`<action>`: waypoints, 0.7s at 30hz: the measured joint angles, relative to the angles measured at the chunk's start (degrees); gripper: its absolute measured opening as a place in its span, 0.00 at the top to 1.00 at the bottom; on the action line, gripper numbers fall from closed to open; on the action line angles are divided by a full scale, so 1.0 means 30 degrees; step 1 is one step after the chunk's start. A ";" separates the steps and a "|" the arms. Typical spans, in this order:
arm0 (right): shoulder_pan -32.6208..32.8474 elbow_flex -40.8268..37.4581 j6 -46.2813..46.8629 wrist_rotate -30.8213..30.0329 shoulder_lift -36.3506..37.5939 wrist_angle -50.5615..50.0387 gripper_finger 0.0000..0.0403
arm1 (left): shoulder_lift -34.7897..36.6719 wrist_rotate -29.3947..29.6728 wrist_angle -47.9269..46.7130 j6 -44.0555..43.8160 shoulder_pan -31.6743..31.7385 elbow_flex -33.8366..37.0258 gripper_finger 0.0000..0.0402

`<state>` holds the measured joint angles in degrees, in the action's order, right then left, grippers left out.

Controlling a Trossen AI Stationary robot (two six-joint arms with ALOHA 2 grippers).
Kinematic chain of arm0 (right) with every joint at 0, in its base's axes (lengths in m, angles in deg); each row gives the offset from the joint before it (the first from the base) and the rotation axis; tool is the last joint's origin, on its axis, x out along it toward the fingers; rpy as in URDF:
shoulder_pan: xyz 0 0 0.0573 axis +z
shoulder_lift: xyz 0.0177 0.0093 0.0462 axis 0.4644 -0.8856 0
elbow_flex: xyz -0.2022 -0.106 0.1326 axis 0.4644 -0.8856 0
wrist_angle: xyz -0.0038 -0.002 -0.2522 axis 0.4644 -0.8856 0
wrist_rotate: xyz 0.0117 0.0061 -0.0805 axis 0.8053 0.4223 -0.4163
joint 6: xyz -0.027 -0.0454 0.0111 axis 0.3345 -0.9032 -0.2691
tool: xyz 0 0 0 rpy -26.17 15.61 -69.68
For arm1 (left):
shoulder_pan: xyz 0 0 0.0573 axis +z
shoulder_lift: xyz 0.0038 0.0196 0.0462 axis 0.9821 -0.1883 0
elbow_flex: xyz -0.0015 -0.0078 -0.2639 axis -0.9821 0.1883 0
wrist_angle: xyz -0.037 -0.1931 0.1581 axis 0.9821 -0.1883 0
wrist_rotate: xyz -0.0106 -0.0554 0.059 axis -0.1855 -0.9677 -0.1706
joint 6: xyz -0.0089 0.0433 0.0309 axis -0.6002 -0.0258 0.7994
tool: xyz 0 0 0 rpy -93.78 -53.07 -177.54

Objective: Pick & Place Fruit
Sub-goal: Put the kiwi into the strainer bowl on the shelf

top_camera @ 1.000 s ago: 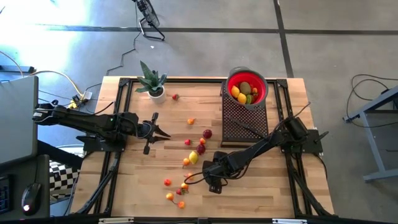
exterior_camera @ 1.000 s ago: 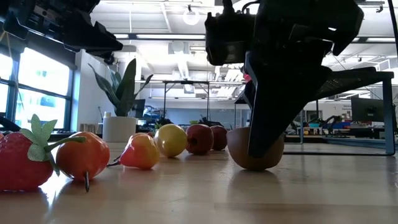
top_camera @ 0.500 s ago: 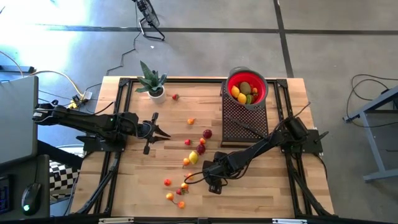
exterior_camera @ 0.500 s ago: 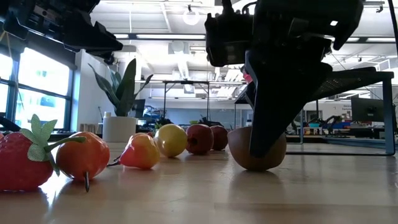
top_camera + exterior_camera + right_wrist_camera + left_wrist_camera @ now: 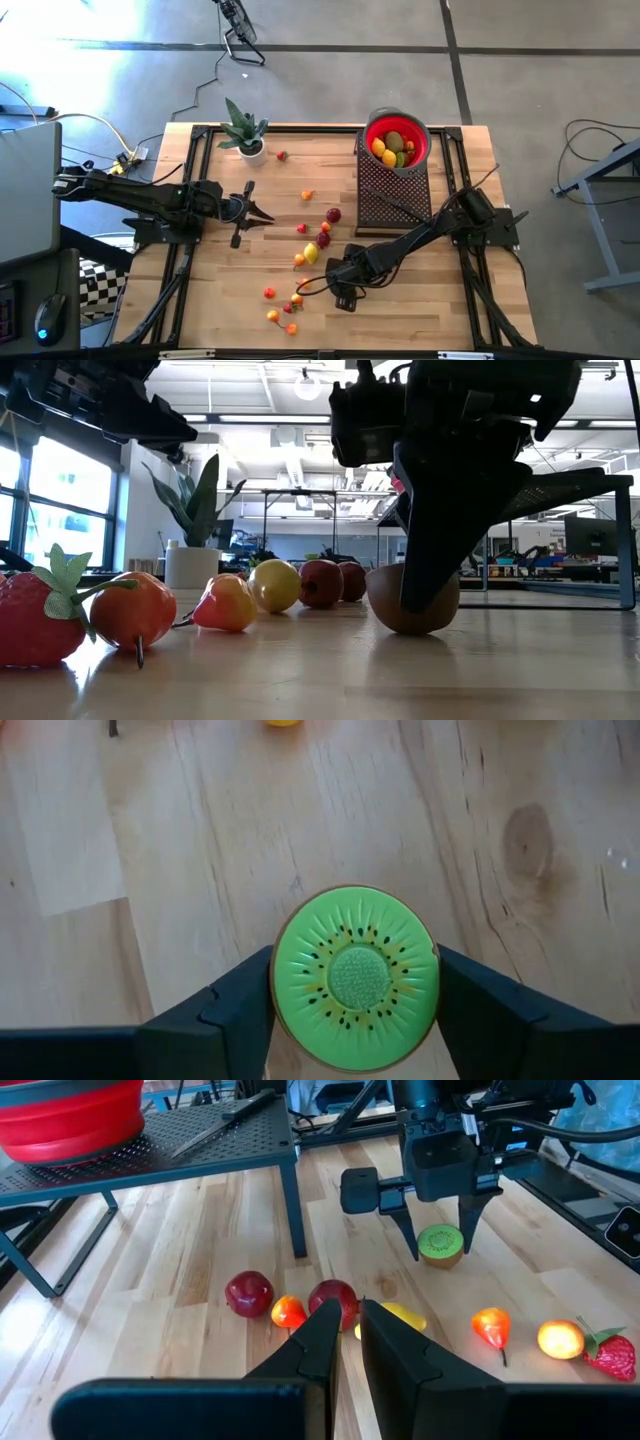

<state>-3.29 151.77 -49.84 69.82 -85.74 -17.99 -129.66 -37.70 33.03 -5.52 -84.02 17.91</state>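
At lower centre of the high view, the right gripper (image 5: pixel 355 1010) straddles a kiwi half (image 5: pixel 355 978) on the table (image 5: pixel 420 300), fingers touching its sides, while the left gripper (image 5: pixel 262 212) waits closed at centre-left.

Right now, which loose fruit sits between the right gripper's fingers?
The halved kiwi, green cut face up, brown skin. It sits between the right gripper's fingers, apart from the red, orange and yellow fruit lying loose on the table.
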 joint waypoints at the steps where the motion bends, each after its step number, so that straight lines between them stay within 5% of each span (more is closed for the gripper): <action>1: -0.0005 0.0000 0.0044 -0.0008 0.0000 0.0007 0.45 | 0.0000 0.0004 0.0000 -0.0002 -0.0002 0.0000 0.91; 21: -0.0001 0.0000 0.0940 0.0029 0.0674 0.0122 0.44 | 0.0000 0.0001 0.0006 -0.0004 -0.0003 0.0000 0.91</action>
<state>-3.30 151.77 -47.02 69.91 -83.72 -17.63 -129.66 -37.70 33.04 -5.53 -84.03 17.91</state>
